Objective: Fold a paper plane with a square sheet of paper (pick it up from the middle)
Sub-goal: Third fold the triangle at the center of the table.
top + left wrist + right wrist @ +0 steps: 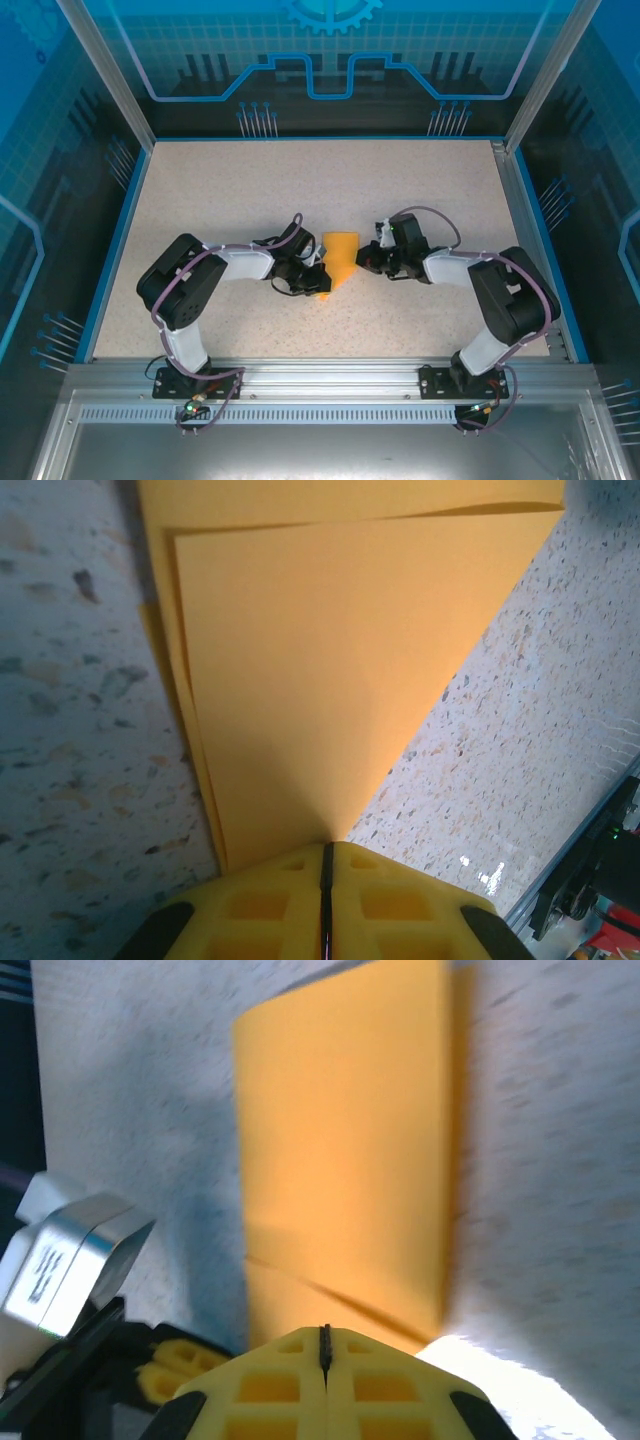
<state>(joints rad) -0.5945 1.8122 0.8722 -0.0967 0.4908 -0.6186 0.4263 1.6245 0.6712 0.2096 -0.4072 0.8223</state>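
Observation:
The orange-yellow paper [341,254] lies folded into a narrow wedge at the table's middle, with its flat end far and its point near. It is a layered, half-made paper plane. My left gripper [314,281] is shut at the point. In the left wrist view the folded layers [340,670] run under the closed yellow fingers [270,900]; I cannot tell whether they pinch it. My right gripper [366,261] is shut beside the paper's right edge. In the right wrist view the paper [345,1150] with a slanted crease sits just beyond the closed fingertips [325,1332].
The speckled table [220,190] stretches out all around the paper. Blue rails and metal posts [527,110] frame it. The left arm's wrist [70,1260] and yellow fingers [170,1372] show at the lower left of the blurred right wrist view.

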